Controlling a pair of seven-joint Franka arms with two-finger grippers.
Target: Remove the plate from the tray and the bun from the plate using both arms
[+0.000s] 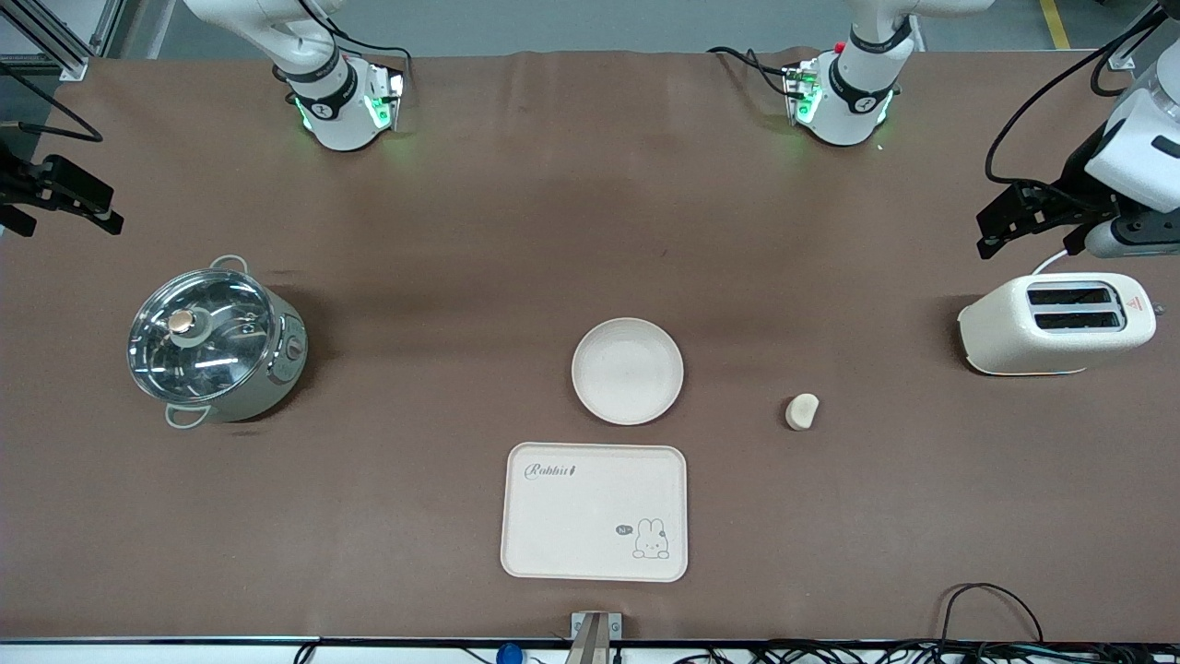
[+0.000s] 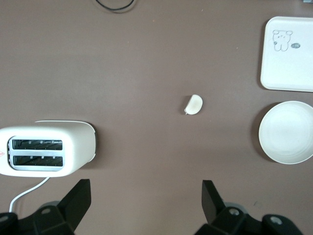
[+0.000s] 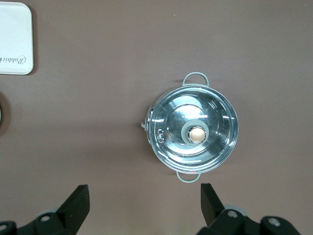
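On the brown table (image 1: 516, 231), the job looks finished: the tray (image 1: 595, 513), marked with "Rabbit" lettering and a small bunny drawing, lies bare at the edge nearest the front camera, with nothing on it. The plate (image 1: 628, 371) sits flat on the tabletop just beside the tray, slightly farther from that camera, apart from it and carrying nothing. The bun (image 1: 802, 411) rests on the bare table by itself, well clear of the plate, toward the left arm's end. Flanking the scene are a glass-lidded steel pot (image 1: 214, 344) at the right arm's end and a cream toaster (image 1: 1056, 323) at the left arm's end, neither part of the work. The left gripper (image 2: 145, 200) hangs over the table near the toaster, fingers spread wide and holding nothing; the right gripper (image 3: 145, 203) hangs over the table near the pot, likewise spread wide and empty. Judging by how things lie, both removals are done and no step appears to remain; the arms seem to be waiting at the table's two ends.
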